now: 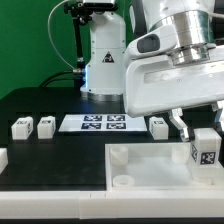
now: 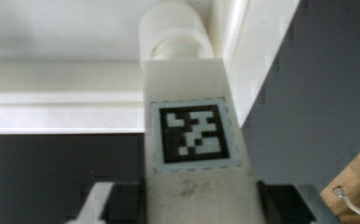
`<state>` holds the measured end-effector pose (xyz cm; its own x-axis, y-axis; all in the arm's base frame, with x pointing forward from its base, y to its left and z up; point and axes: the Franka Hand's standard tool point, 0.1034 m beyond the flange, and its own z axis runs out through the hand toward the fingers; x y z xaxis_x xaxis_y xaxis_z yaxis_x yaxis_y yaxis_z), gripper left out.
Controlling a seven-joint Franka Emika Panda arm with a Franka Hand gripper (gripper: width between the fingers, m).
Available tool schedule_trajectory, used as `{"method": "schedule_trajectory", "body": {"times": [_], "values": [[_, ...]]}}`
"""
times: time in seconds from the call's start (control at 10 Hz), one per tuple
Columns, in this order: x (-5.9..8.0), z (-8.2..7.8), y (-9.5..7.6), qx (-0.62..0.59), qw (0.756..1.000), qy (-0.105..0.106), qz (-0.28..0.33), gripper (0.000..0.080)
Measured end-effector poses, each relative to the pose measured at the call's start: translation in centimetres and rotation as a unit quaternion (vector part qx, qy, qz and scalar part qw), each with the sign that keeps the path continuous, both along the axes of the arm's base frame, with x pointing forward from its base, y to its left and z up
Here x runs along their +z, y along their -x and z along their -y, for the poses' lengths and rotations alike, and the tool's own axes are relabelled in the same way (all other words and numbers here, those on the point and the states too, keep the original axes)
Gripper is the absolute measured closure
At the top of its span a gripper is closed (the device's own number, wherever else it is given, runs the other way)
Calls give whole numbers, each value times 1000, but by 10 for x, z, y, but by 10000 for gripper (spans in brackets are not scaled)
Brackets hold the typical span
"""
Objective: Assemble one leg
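My gripper (image 1: 197, 127) is shut on one leg (image 1: 205, 150), a small white block with a marker tag facing the camera. It holds the leg upright over the exterior view's right part of the large flat white tray-like piece (image 1: 150, 170). In the wrist view the leg (image 2: 195, 120) runs between my fingers (image 2: 115, 205), and its far end lies at a rounded corner socket (image 2: 177, 40) of the tray piece (image 2: 61, 80). I cannot tell whether the leg touches the socket. Three more legs stand on the table: two (image 1: 20, 127) (image 1: 45, 125) at the exterior view's left, one (image 1: 158, 125) by the gripper.
The marker board (image 1: 103, 123) lies flat on the black table behind the tray piece. The robot's white base (image 1: 105, 60) stands at the back. Another white part (image 1: 2, 157) shows at the exterior view's left edge.
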<state>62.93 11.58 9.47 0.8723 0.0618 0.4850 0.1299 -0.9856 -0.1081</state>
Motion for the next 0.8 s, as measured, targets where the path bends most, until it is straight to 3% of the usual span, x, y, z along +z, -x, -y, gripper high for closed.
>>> {"method": "schedule_trajectory", "body": {"times": [0.2, 0.3, 0.4, 0.5, 0.6, 0.8], "values": [[0, 0, 1, -1, 1000, 0, 5, 504], [0, 0, 1, -1, 1000, 0, 5, 422], [0, 0, 1, -1, 1000, 0, 5, 287], [0, 0, 1, -1, 1000, 0, 5, 287], [0, 0, 1, -1, 1000, 0, 5, 181], [0, 0, 1, -1, 1000, 0, 5, 157]]}}
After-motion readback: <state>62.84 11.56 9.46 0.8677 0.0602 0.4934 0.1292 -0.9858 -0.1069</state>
